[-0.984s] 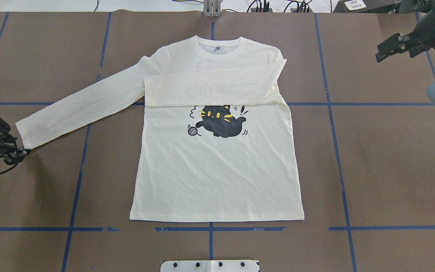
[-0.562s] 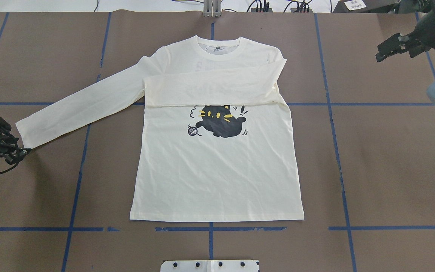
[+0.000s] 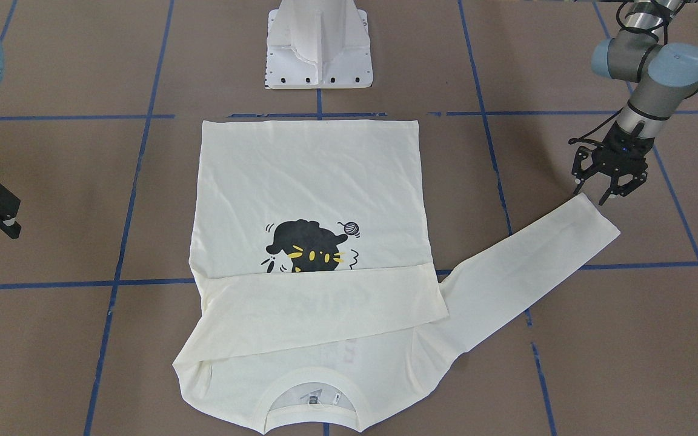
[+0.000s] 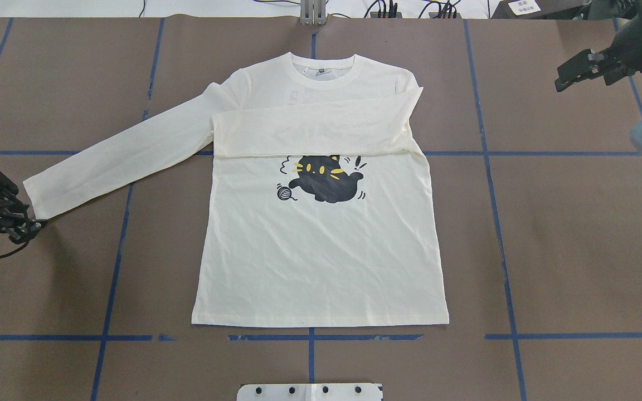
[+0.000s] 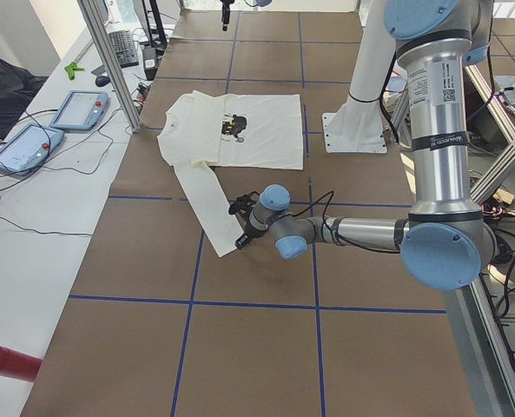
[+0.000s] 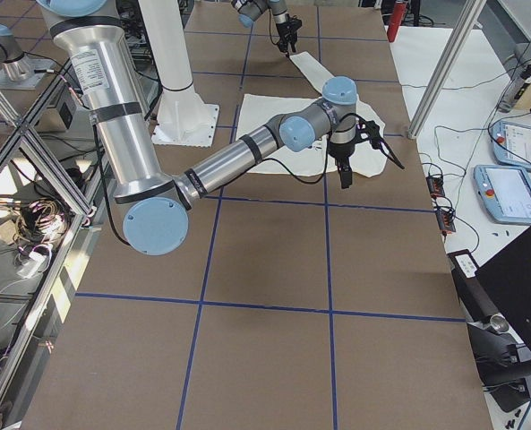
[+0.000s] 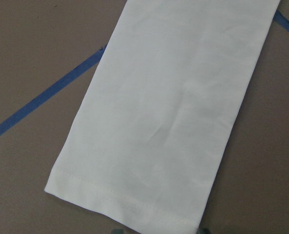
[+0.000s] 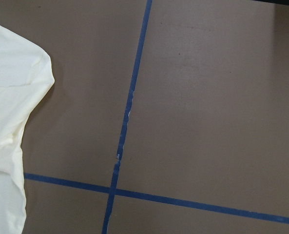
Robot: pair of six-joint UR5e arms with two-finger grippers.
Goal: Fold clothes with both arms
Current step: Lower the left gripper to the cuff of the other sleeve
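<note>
Overhead exterior — shirt (image 4: 321, 250) chest beneath sleeve (image 4: 315, 131)

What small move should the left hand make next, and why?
Probably lower and shut on the cuff. The left hand is open right at the end of the outstretched sleeve, which lies flat, while the other sleeve is already folded across the chest.
</note>
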